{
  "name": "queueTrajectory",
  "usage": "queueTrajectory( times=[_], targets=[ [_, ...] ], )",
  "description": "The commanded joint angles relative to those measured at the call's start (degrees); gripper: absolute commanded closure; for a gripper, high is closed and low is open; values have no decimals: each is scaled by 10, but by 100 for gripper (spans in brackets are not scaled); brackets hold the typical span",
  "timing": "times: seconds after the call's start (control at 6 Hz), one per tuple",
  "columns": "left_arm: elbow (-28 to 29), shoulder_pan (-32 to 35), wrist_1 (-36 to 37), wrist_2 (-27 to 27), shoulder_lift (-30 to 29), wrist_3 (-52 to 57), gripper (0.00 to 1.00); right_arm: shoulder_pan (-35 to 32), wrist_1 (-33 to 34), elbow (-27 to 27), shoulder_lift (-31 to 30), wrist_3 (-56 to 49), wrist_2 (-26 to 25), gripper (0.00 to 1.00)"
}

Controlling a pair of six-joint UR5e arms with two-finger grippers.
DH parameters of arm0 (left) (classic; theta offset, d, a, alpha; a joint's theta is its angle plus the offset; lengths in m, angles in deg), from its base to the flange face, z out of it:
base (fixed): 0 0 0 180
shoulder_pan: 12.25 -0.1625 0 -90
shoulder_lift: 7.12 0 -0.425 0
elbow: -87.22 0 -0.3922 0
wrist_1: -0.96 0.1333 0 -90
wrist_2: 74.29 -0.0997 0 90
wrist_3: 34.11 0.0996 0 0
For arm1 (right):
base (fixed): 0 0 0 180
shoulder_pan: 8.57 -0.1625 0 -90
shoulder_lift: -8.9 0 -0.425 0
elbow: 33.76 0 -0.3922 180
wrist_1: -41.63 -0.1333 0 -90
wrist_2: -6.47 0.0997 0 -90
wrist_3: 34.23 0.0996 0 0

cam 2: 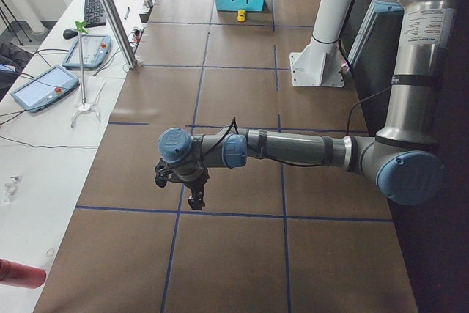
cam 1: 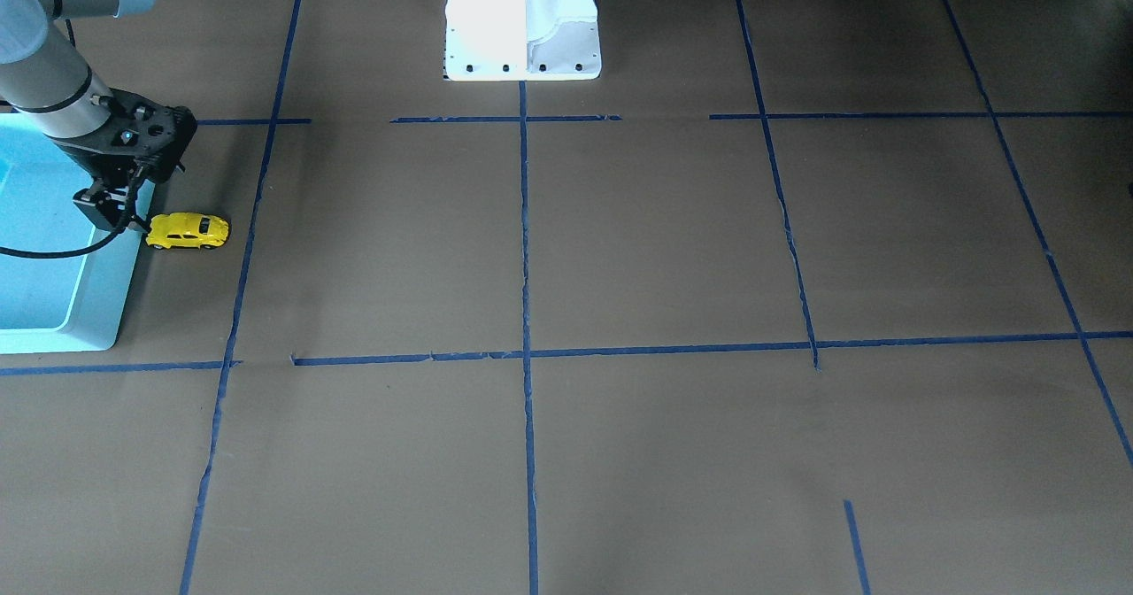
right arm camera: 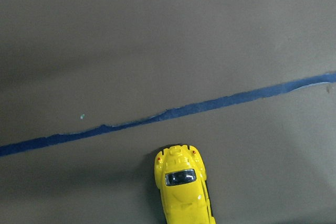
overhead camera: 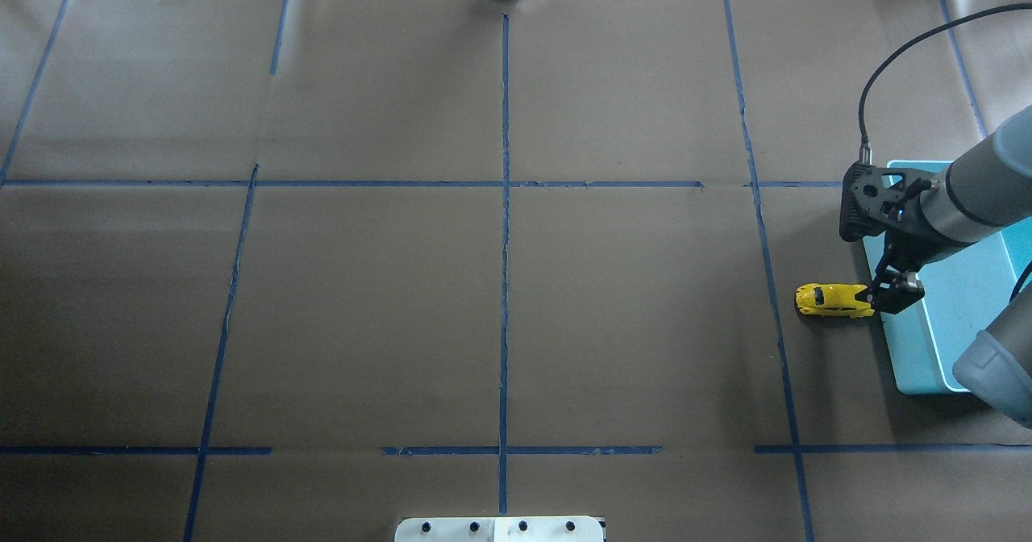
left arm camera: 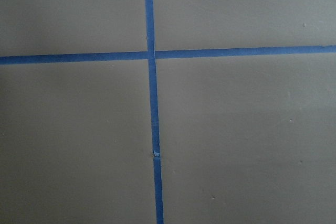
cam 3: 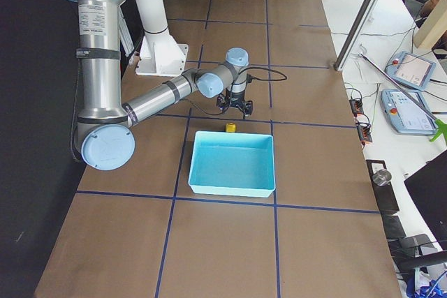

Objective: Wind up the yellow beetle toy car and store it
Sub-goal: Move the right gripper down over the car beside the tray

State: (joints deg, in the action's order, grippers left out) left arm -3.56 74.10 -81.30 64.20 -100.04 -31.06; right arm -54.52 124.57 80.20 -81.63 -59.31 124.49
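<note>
The car (overhead camera: 834, 301) lies long-ways left to right, nose toward the bin (overhead camera: 907, 356). The right tool (overhead camera: 887, 296) hangs wide at its nose; the left tool (cam 2: 187, 194) is open too.

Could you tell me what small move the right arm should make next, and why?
Probably slide the right gripper over the yellow beetle toy car and lower: the car sits ungripped on the table beside the light blue bin, only half in the wrist view.
</note>
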Motion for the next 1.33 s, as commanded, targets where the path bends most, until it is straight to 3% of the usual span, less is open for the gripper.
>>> queueTrajectory(
  times=[0.0, 0.17, 1.17],
  targets=[
    [-1, 1, 0, -6, 0, -1, 0, 18, -84, -64, -4, -1, -16, 0],
    [2, 1, 0, -6, 1, 0, 0, 17, -120, -77, -17, -1, -16, 0],
    [6, 0, 0, -46, 0, 0, 0, 38, -125, -92, -23, 1, -18, 0]
  ],
)
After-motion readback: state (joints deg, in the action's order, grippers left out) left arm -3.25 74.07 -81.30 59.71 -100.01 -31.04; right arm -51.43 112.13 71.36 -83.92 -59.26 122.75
